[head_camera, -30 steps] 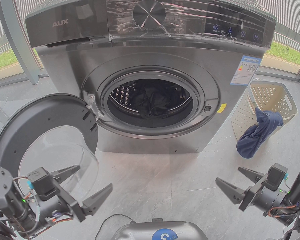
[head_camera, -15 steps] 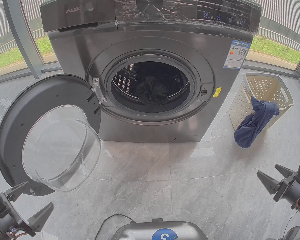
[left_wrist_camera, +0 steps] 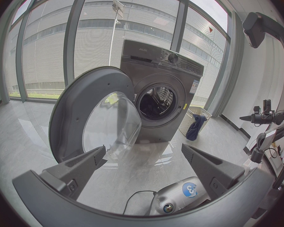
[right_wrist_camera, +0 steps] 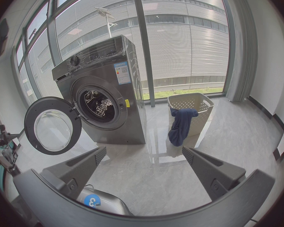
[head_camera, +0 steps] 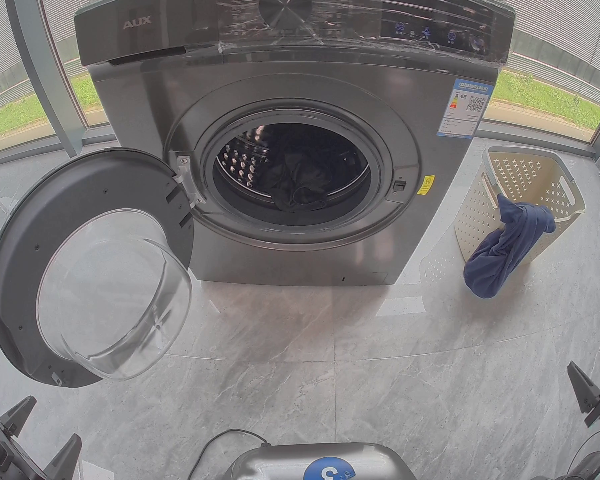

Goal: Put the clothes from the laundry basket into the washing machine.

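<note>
Blue garment (head_camera: 503,251) hangs over the near rim of the laundry basket (head_camera: 559,168), most of it trailing down the outer wall toward the floor (head_camera: 353,341). It lies ahead of the right claw (right_wrist_camera: 143,148), a little toward the robot's left, and well apart from it. Right claw is well above the floor with its fingers spread wide and nothing between them. The basket stands upright, just beside the right flank of the washing machine (head_camera: 147,108). Ahead of both claws and between them, the round drum opening faces out, with a dark heap of cloth (head_camera: 300,181) lying inside. The door (head_camera: 60,195) is swung fully open on its hinge, just ahead of the left claw (left_wrist_camera: 142,147). Left claw is held well above the floor, fingers apart and empty, far across from the garment.
</note>
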### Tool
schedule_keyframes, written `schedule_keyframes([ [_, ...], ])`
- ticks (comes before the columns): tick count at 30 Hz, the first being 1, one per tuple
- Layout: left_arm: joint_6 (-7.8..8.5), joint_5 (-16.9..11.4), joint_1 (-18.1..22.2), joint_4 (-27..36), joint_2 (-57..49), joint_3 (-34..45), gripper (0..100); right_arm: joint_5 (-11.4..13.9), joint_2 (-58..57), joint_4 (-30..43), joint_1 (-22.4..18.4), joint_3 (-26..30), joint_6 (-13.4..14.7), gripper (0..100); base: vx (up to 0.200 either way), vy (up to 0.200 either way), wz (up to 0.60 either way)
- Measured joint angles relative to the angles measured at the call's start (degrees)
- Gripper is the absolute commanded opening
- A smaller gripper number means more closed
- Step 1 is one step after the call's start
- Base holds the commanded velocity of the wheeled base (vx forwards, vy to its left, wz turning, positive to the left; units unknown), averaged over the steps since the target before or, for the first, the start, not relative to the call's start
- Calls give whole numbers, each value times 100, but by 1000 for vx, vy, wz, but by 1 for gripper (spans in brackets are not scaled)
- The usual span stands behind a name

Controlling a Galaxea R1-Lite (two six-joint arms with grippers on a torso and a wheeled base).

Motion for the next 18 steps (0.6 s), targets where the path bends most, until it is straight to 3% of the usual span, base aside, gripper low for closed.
schedule_keyframes([
  [5, 213, -7, 183, 146, -223, 5, 100, 296, -855, 664, -507, 2, -208, 100, 0, -200, 0],
  [9, 457, 9, 656, 206, -295, 5, 100, 394, -1259, 809, -763, 2, -268, 100, 0, 0, 0],
  [18, 567, -157, 1571, 397, -540, 2, 100, 575, -2278, 2071, -995, 2, -347, 100, 0, 0, 0],
])
